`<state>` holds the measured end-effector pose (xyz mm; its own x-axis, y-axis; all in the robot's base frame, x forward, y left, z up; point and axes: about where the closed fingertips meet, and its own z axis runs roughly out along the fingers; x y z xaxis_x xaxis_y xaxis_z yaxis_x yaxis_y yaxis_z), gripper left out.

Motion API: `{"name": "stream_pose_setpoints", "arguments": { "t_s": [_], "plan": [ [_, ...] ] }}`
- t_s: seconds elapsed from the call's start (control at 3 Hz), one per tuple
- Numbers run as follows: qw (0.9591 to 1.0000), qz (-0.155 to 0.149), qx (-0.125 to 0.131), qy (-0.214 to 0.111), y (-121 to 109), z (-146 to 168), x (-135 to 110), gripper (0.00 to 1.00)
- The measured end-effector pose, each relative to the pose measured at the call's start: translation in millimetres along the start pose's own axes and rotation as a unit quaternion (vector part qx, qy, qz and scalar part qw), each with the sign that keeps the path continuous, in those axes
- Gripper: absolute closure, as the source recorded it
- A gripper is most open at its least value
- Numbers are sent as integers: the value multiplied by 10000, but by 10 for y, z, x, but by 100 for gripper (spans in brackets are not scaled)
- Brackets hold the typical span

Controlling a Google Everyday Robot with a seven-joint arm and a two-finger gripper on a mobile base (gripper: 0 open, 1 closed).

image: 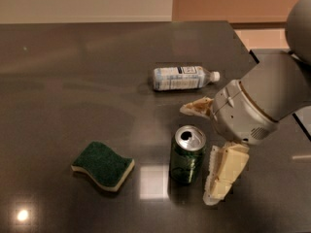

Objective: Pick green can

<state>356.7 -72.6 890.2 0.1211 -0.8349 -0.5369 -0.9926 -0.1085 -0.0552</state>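
Observation:
The green can (187,154) stands upright on the dark table (73,81), silver top with its pull-tab hole facing up. My gripper (196,154) is open at the can's right side. One cream finger (197,107) lies just behind the can. The other finger (223,174) lies close to its right front. The can sits roughly at the mouth of the open fingers, and I see no contact. The grey arm comes in from the right edge.
A clear white-labelled plastic bottle (182,77) lies on its side behind the can. A wavy green sponge with a yellow base (103,165) lies to the can's left. The table's right edge (243,42) runs beside the arm.

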Motion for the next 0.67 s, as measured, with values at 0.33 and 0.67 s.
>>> {"name": "stream_pose_setpoints", "arguments": {
  "t_s": [0.33,0.67],
  "plan": [
    [10000,8,53,-59,8,52,-11,6],
    [9998,59,122,-154,-2,81,-34,29]
  ]
}}
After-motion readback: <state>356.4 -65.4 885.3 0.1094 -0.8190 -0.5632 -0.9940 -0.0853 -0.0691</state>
